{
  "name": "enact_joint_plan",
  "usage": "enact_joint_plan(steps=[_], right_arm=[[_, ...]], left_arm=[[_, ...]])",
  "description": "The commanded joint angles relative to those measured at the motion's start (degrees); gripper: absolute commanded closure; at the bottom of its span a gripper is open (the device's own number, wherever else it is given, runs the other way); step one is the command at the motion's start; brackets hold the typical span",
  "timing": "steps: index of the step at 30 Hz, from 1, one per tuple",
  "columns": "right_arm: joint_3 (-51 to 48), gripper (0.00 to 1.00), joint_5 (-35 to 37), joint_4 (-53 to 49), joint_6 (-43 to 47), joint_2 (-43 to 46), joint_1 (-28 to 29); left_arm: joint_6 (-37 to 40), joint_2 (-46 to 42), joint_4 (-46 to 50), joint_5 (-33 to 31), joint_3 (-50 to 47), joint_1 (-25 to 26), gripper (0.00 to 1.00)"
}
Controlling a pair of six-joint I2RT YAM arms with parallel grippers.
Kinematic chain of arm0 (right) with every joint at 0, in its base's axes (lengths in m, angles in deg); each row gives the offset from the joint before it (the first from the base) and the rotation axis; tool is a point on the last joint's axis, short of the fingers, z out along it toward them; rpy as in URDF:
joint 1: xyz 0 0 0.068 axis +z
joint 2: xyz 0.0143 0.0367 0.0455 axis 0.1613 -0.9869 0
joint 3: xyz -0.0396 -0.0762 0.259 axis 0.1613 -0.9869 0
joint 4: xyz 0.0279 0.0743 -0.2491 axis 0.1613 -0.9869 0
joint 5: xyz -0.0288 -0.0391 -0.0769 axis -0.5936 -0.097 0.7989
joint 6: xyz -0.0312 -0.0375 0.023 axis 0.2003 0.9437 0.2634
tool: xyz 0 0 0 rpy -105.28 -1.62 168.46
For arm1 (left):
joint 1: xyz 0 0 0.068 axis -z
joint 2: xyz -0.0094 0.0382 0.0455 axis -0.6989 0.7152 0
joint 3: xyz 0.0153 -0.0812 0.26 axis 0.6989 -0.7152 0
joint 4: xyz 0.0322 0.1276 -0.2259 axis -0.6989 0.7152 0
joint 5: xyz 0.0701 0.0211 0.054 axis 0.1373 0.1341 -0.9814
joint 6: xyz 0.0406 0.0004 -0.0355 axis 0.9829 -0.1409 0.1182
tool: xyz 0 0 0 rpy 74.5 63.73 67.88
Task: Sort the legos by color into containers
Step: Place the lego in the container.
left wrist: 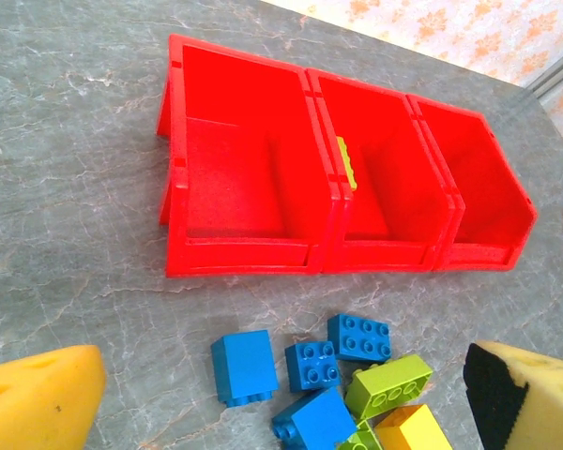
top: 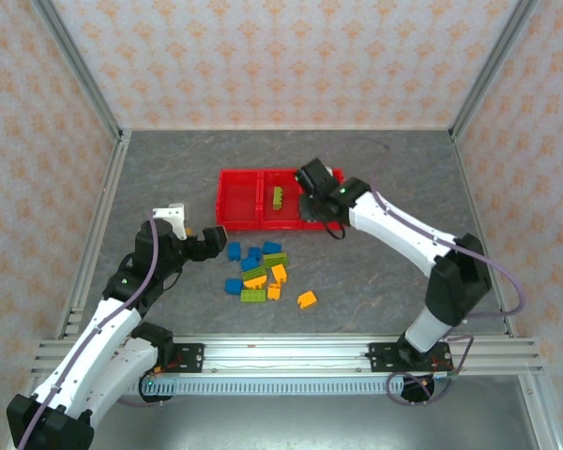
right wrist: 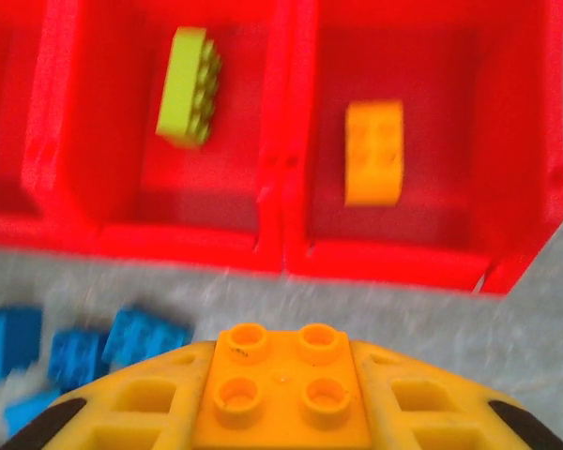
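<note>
Top external view: a grey stone-patterned table sits inside patterned walls, with a metal rail along the near edge where both arms are bolted. The right arm reaches across to the red containers, and from above its wrist hides most of the rightmost bin. Loose legos lie in a cluster on the table just in front of the containers, with blue, lime green and orange-yellow mixed together. One stray orange-yellow piece lies a little apart on the right. The left gripper hovers just left of that cluster, its jaws spread wide with nothing between them. In the left wrist view its yellow foam pads frame several blue bricks and a lime green piece lying on the table. The right gripper is clamped on an orange-yellow brick, held studs up with four studs showing between the yellow fingers. In the right wrist view this brick sits just before the containers' front wall, near the divider between the middle and right bins. That blurred view shows a lime green brick lying on its side in the middle bin. It also shows an orange brick in the right bin.
</note>
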Motion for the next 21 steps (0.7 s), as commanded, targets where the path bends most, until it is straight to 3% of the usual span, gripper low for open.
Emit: enact_joint_plan(steps=[1,9,15,19,21], right_arm=[[5.5,0.75,5.4,1.8,5.7,-5.9,-3.5],[20.7,0.73,7.6,2.8,10.0,-21.3,-8.9],[25.7,0.68,6.4,1.6,9.3,-26.8,-11.2],[26.3,0.53,5.9,0.8,9.0,-27.5,-11.4],[26.5,0.38,5.9,-0.4,8.3,-27.1,-11.4]], left_arm=[[-0.4,-0.7,-1.4,0.6,-0.2,0.5,0.01],[-0.4,-0.7,-1.4,0.6,-0.2,1.0,0.01],[-0.4,-0.6,-1.5,0.9,-0.2,1.3,0.01],[-0.4,-0.5,-1.4,1.2,-0.1,1.3,0.01],[-0.4,-0.6,-1.6,1.5,-0.2,1.4,0.01]])
